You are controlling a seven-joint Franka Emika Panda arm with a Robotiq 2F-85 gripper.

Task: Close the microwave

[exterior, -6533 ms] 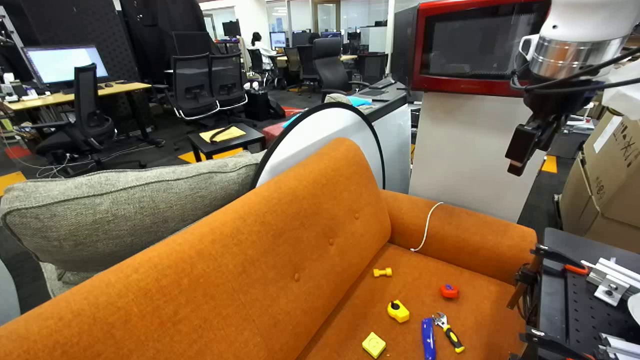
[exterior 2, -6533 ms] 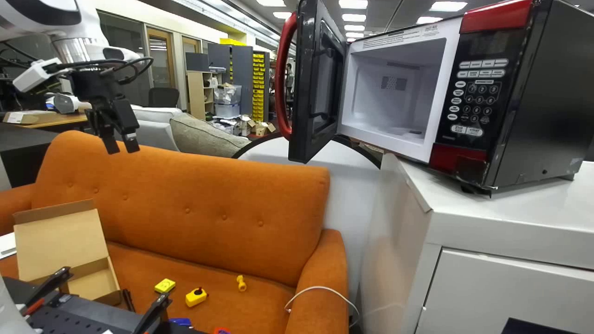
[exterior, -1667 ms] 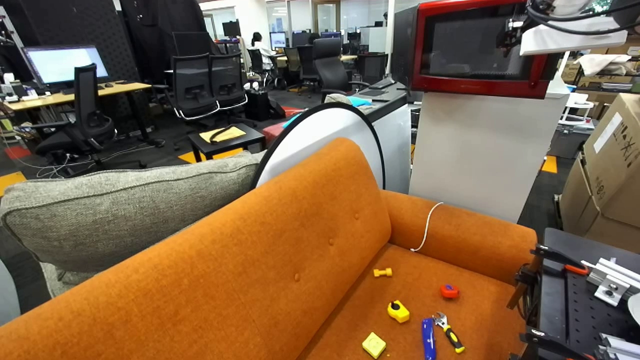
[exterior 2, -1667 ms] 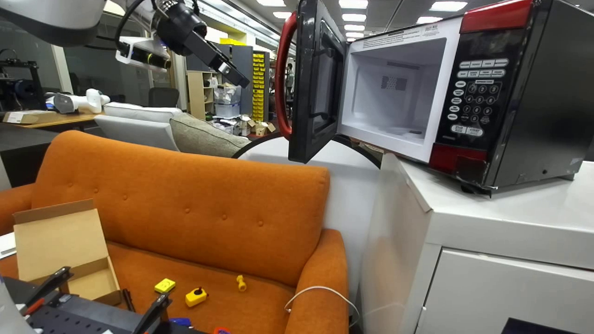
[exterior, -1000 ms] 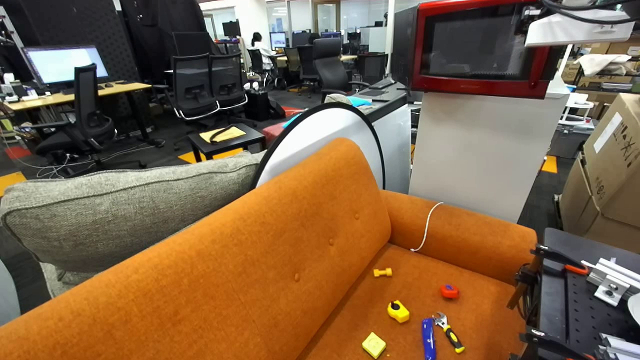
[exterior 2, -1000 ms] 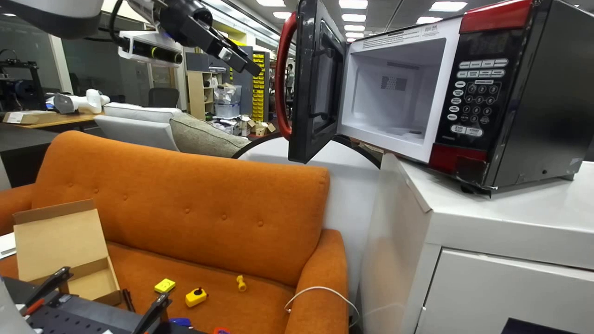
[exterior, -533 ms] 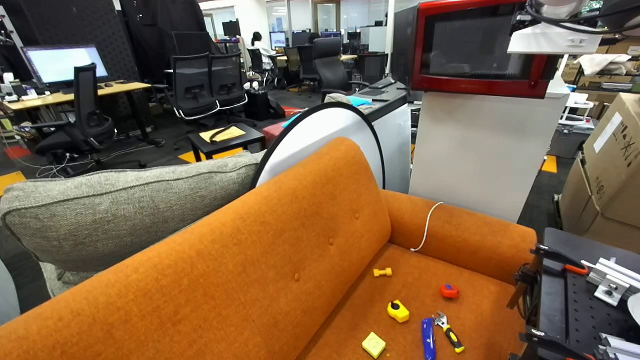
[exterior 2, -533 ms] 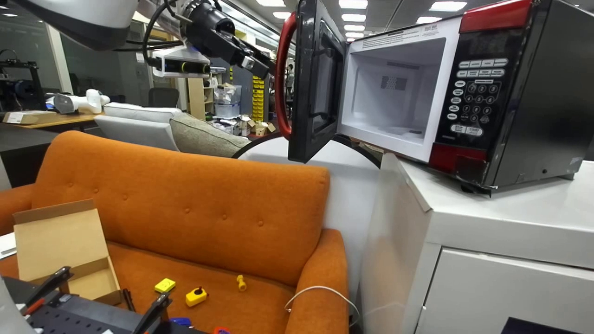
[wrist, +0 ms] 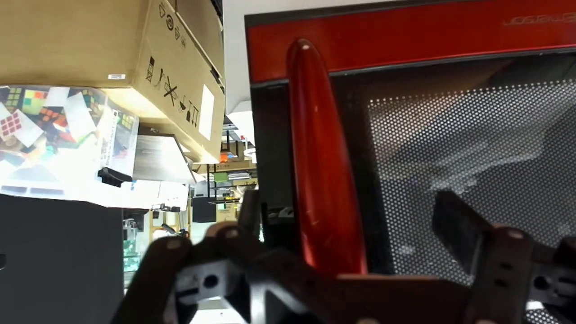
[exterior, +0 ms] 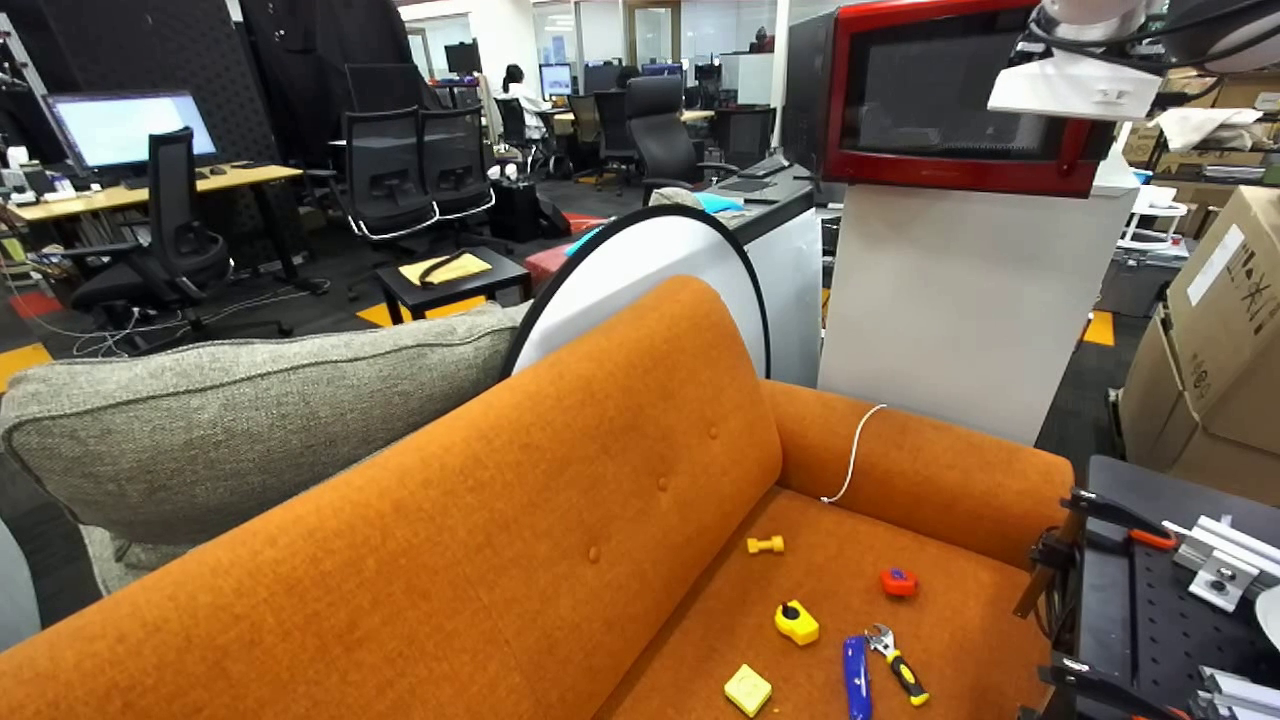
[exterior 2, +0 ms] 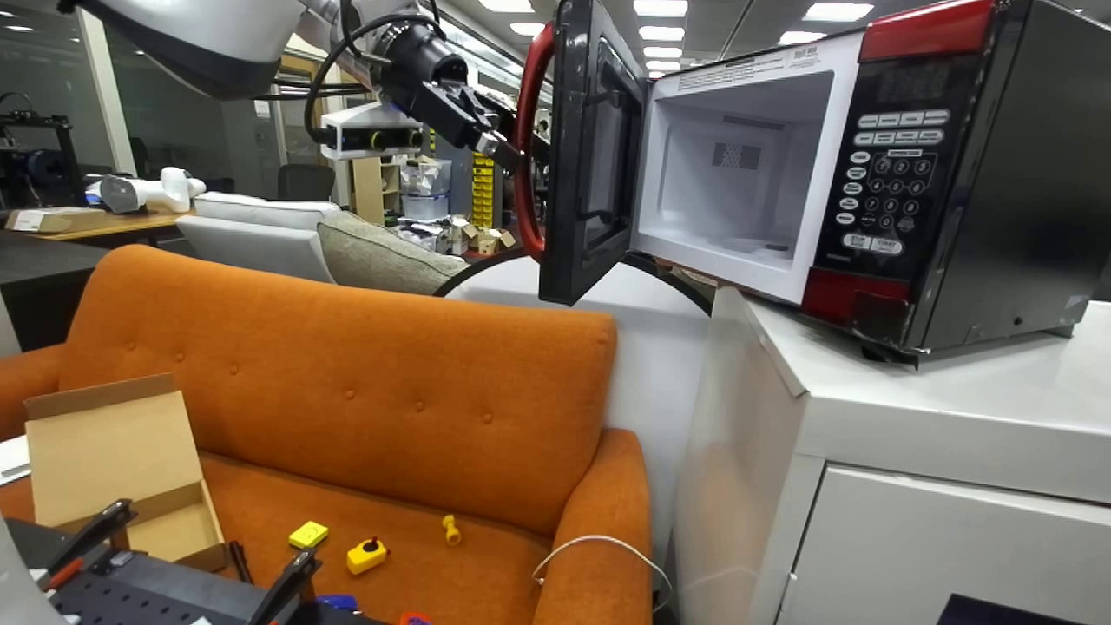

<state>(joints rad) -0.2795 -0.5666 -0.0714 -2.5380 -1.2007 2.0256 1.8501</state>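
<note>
The red microwave (exterior 2: 998,200) stands on a white cabinet with its door (exterior 2: 586,174) swung wide open, showing the white inside. It also shows in an exterior view (exterior: 960,172), where I see the outer face of the door. The curved red door handle (exterior 2: 525,195) runs upright along the door's free edge and fills the middle of the wrist view (wrist: 326,171). My gripper (wrist: 350,211) is open, with one finger on each side of the handle. In an exterior view my fingertips (exterior 2: 512,143) are right at the handle; contact cannot be told. The arm's white camera mount hides the gripper in an exterior view.
The white cabinet (exterior 2: 738,486) bears the microwave. An orange sofa (exterior: 560,520) with small tools on its seat lies below. Brown cardboard boxes (exterior: 1220,360) stand beside the cabinet. A dark table with clamps (exterior: 1180,600) is at the sofa's front.
My gripper has risen from hanging down above the sofa, tilted toward the microwave and moved across to the handle. In the last second it came closer to the handle. The door has not moved.
</note>
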